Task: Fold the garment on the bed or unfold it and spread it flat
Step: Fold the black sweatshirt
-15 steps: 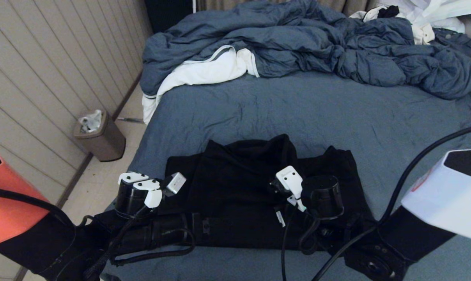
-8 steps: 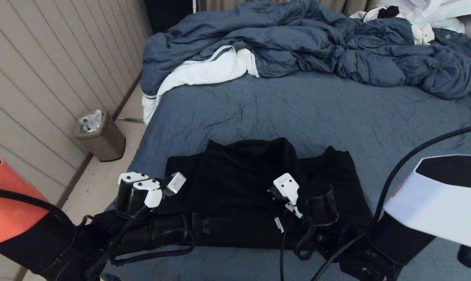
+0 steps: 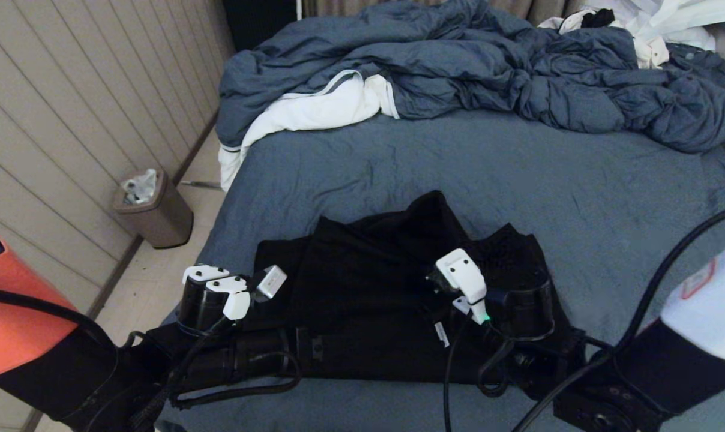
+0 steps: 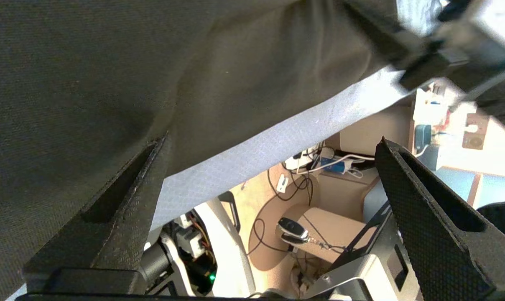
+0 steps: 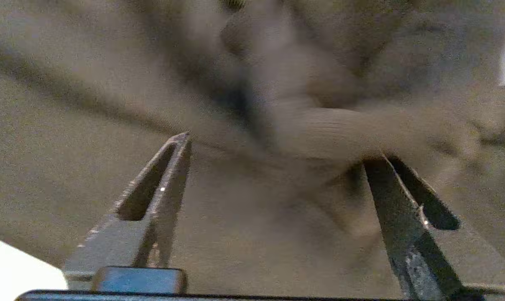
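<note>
Blue-grey bedding fills the room: the bed (image 3: 518,174) carries a rumpled duvet (image 3: 458,66) heaped at its far end, white clothing (image 3: 668,24) in the far right corner, and a small bin (image 3: 152,210) on the floor by the panelled wall.

Near the bed's front edge, directly before the robot, lies the garment (image 3: 362,300), a black hooded sweatshirt gathered into a compact, roughly rectangular bundle. Its long axis runs from left to right across the bed, parallel to the near edge, and a dark peak, probably the hood, pokes toward the far end.

By appearances the folding is well advanced: the sides look turned in over the body. What seems left is tidying that raised peak and flattening the lumpy right side.

The left tool (image 4: 269,217) hovers at the bundle's near left corner, over the bed's edge, its jaws spread wide and holding nothing. The right tool (image 5: 277,200) sits low over the right half of the bundle, jaws parted with cloth close between them but nothing clamped.
</note>
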